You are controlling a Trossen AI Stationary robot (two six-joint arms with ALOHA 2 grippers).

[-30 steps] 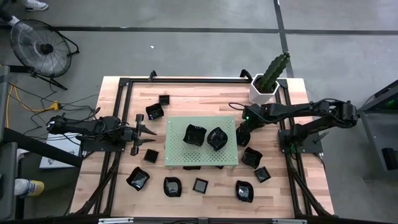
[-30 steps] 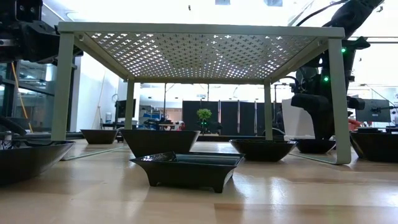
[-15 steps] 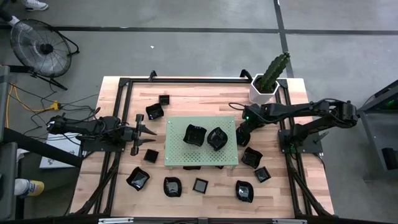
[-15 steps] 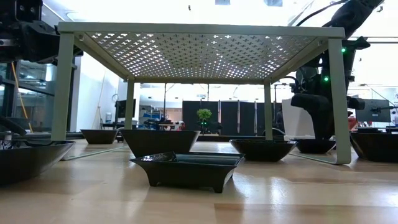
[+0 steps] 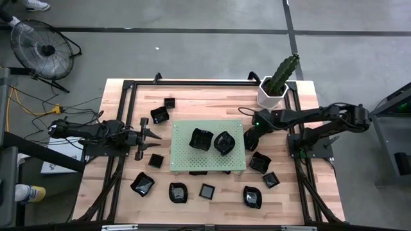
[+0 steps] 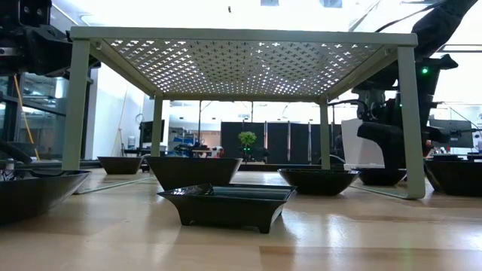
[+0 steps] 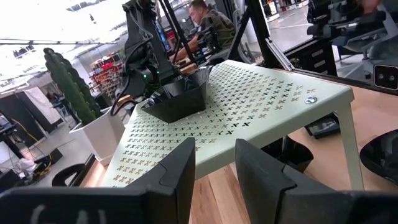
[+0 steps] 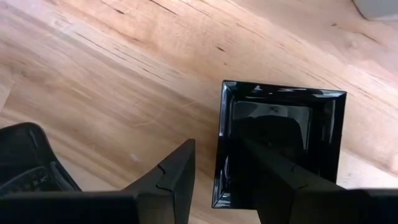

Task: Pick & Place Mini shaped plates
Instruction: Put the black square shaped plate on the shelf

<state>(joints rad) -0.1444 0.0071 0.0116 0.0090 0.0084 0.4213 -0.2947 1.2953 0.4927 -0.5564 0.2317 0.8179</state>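
Down at a square black dish [image 8: 280, 146] beside the green board [image 5: 183, 151], the right gripper [image 8: 217, 177] has its jaws spread; left gripper [image 7: 214, 165] waits, jaws apart too.

The pale, smooth wooden plank bench [image 5: 192, 96] with visible grain carries small glossy black mini shaped plates [image 8: 280, 140] that mirror the light, a matt pale-green perforated metal board [image 7: 249, 115] on legs, and a smooth white hexagonal plant pot [image 5: 271, 96].

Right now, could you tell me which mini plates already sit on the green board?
The two black plates side by side atop the green perforated board; all others sit lower.
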